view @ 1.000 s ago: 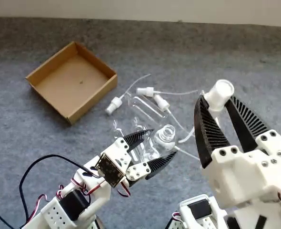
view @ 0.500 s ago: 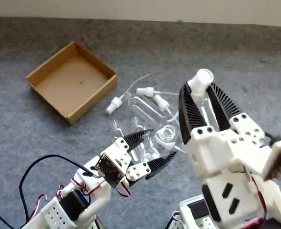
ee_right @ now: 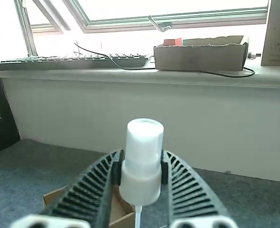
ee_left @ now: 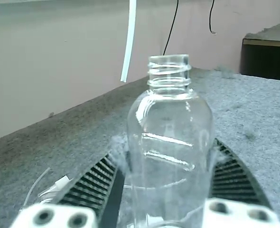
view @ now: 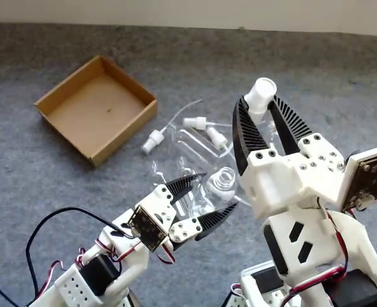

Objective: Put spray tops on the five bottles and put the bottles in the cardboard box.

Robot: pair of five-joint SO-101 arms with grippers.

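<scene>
My left gripper [view: 199, 197] is shut on a clear open-necked bottle [view: 222, 183], held upright; the same bottle [ee_left: 171, 152] stands between the black fingers in the left wrist view. High above the table, my right gripper [view: 262, 119] is shut on a white spray top [view: 260, 96], seen as a spray top [ee_right: 142, 164] with its tube hanging down. That thin tube [ee_left: 128, 40] dangles above and beside the bottle's neck. Loose spray tops [view: 195, 123] and clear bottles [view: 195, 146] lie on the carpet. The cardboard box [view: 96, 109] sits at the far left, empty.
Grey carpet [view: 316, 83] covers the table, with open room at the right and far side. A black cable [view: 45, 224] loops by the left arm's base. A wall runs along the far edge.
The right arm has swung left and toward the bottle with the spray top in its grip. The left arm and its bottle have stayed put.
</scene>
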